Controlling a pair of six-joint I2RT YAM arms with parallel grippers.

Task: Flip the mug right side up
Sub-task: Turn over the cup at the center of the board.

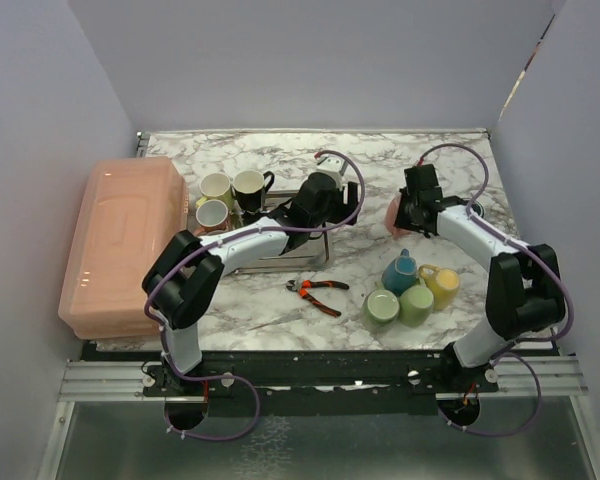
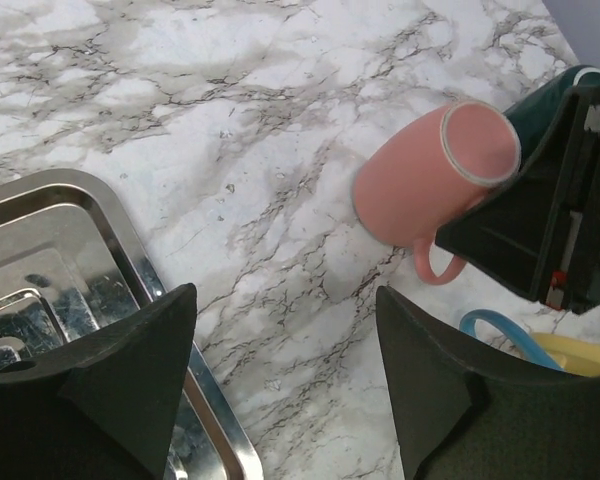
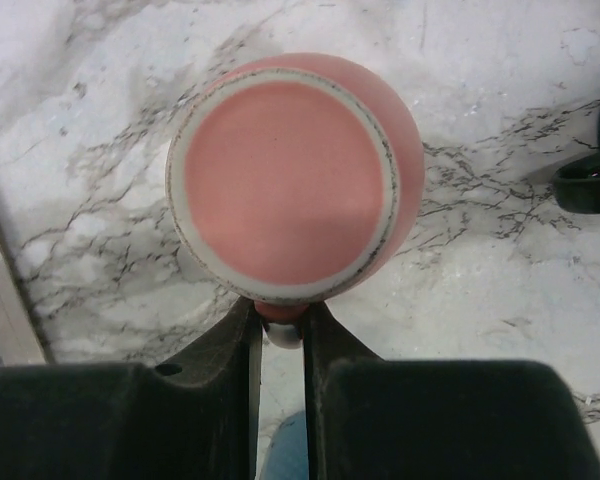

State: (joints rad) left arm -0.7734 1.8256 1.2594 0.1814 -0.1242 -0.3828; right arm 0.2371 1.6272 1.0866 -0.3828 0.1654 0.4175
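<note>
The pink mug [image 3: 295, 180] is tipped over on its side, with its flat bottom turned up toward the right wrist camera. Its open mouth points down and away, toward the marble table [image 1: 380, 160]. The pictures do not show clearly if the lower edge of the mug touches the table or hangs just above it. The mug is at the far right part of the table.

The right gripper [image 3: 278, 330] holds the mug by its handle. Its two fingers are squeezed close together with the handle pinched between them.

The left gripper [image 2: 280, 300] is near the mug but does not touch it. Its fingers are spread wide with nothing between them. It hangs over the bare table just beside the edge of a shiny metal tray [image 2: 130, 230].

At the left end of the tray stand three mugs: a cream mug [image 1: 216, 187], a black mug [image 1: 250, 185] and a pale mug [image 1: 212, 214]. A big pink box [image 1: 120, 240] lies along the left side of the table.

Nearer the arms, a pair of pliers [image 1: 318, 292] with orange and black handles lies on the table. To the right of them is a small group of cups: a blue one [image 1: 400, 270], a yellow one [image 1: 442, 285] and two green ones [image 1: 382, 307].
</note>
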